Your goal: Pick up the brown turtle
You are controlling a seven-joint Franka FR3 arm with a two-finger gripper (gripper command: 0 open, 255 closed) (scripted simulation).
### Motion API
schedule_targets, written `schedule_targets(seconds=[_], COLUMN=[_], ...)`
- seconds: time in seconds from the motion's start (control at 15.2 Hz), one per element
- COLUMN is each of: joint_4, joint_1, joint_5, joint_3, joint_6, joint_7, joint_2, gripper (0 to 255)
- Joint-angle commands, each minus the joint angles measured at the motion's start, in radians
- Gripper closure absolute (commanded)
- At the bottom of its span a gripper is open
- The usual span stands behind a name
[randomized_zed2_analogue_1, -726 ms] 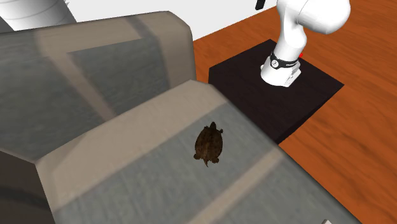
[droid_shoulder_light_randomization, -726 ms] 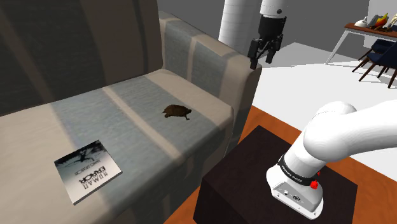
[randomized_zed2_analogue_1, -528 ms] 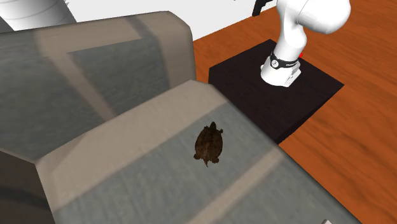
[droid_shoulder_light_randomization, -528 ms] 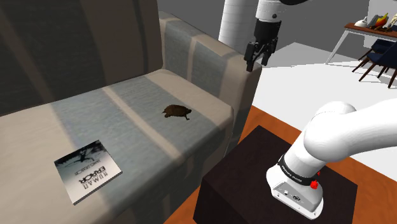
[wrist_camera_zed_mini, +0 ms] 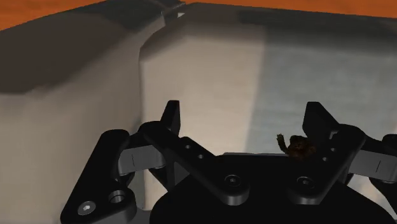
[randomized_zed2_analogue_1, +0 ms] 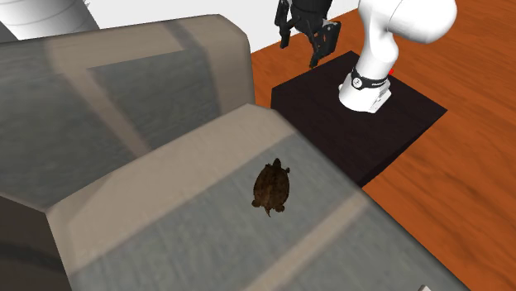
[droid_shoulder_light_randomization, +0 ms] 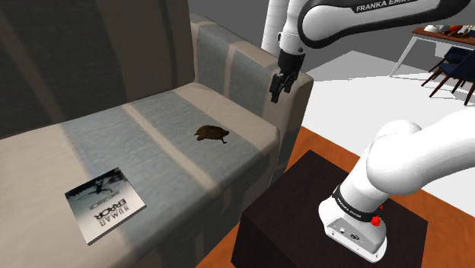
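magazine [droid_shoulder_light_randomization: 105, 204]: on the sofa seat [droid_shoulder_light_randomization: 152, 114], far from the fingers [wrist_camera_zed_mini: 172, 114], beyond the turtle. Cover text is upside down in the shoulder view and seems to read "HUMAN ERROR"; small print unreadable.
brown turtle [droid_shoulder_light_randomization: 211, 134]: flat on the grey seat cushion, below the fingers and well apart from them. In the wrist view it [wrist_camera_zed_mini: 298, 146] sits close inside one finger, off-centre, untouched.
gripper [droid_shoulder_light_randomization: 279, 85]: fingers spread apart, nothing between them. Hangs over the sofa armrest [droid_shoulder_light_randomization: 243, 65].
arm label [droid_shoulder_light_randomization: 388, 7]: "FRANKA EM…", cut by the frame edge.
step: approach, grasp not yet begun.
next: my read is to shift off the armrest until the turtle sits midway between the fingers, then descend nearly to the cushion. Shell is low.
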Motion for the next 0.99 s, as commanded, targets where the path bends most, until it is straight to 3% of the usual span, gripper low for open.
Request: schedule_targets(seconds=[0.0, 0.53, 0.92], joint_4=[-0.014, -0.031, 0.008], joint_1=[0.023, 0.119, 0.196], joint_5=[0.002, 0.033, 0.1], joint_3=[-0.007, -0.03, -0.035], joint_6=[0.082, 0.427, 0.655], joint_7=[-0.041, -0.21, -0.365], joint_2=[0.041, 0.282, 0.488], gripper=[0, 0, 0])
